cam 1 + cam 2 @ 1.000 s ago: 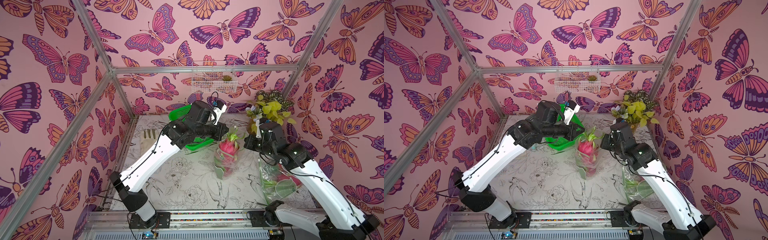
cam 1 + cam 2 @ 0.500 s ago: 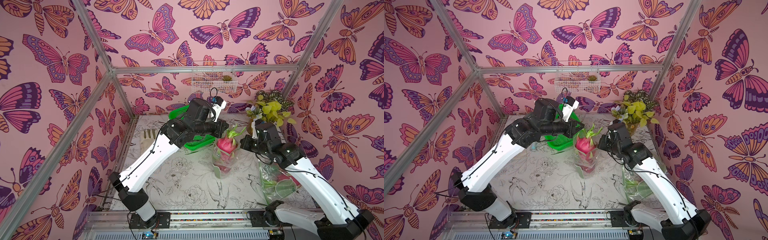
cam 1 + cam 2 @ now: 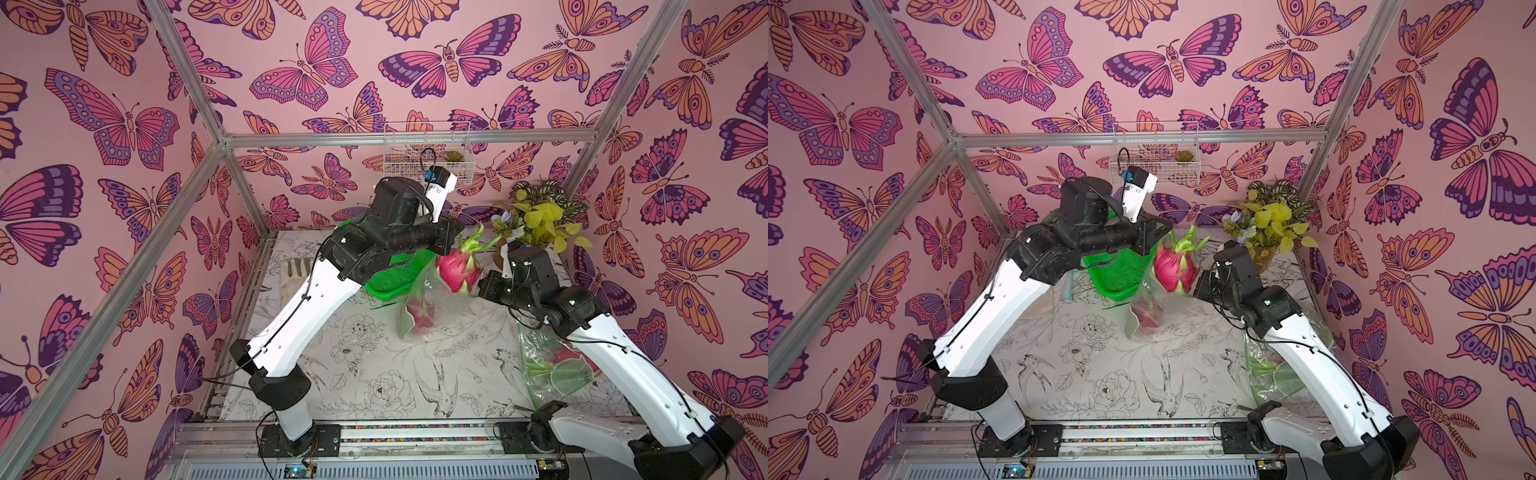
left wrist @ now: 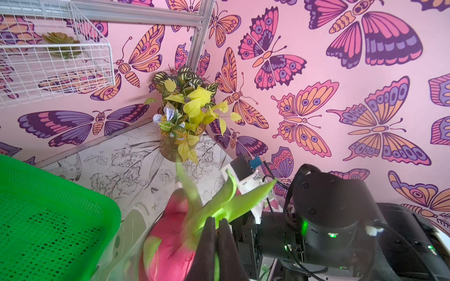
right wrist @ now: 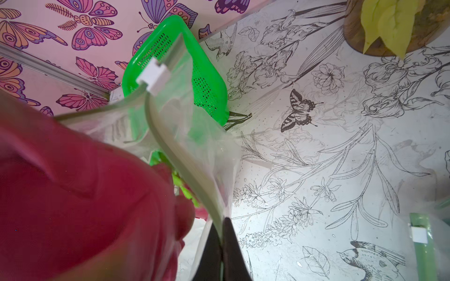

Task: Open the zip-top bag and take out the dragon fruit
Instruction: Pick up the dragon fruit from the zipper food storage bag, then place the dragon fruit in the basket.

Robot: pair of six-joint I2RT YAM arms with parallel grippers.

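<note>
In both top views the left gripper [image 3: 457,243] [image 3: 1160,241] holds a magenta, green-scaled dragon fruit [image 3: 457,272] [image 3: 1173,266] aloft by its leafy crown. The fruit is at the mouth of a clear plastic zip-top bag [image 3: 415,320] [image 3: 1144,311]. The right gripper [image 3: 482,287] [image 3: 1198,286] is at the bag's rim. A green perforated plastic basket [image 3: 392,278] [image 3: 1119,274] sits just behind.

The left wrist view shows the left gripper [image 4: 216,220] closed narrowly on a green scale of the fruit [image 4: 170,243].

In the right wrist view the right gripper [image 5: 221,223] is pinched tight on the bag's rim [image 5: 185,155]. The fruit [image 5: 85,194] is just beside it, and a white slider [image 5: 153,76] sits at the zip's far end.
</note>
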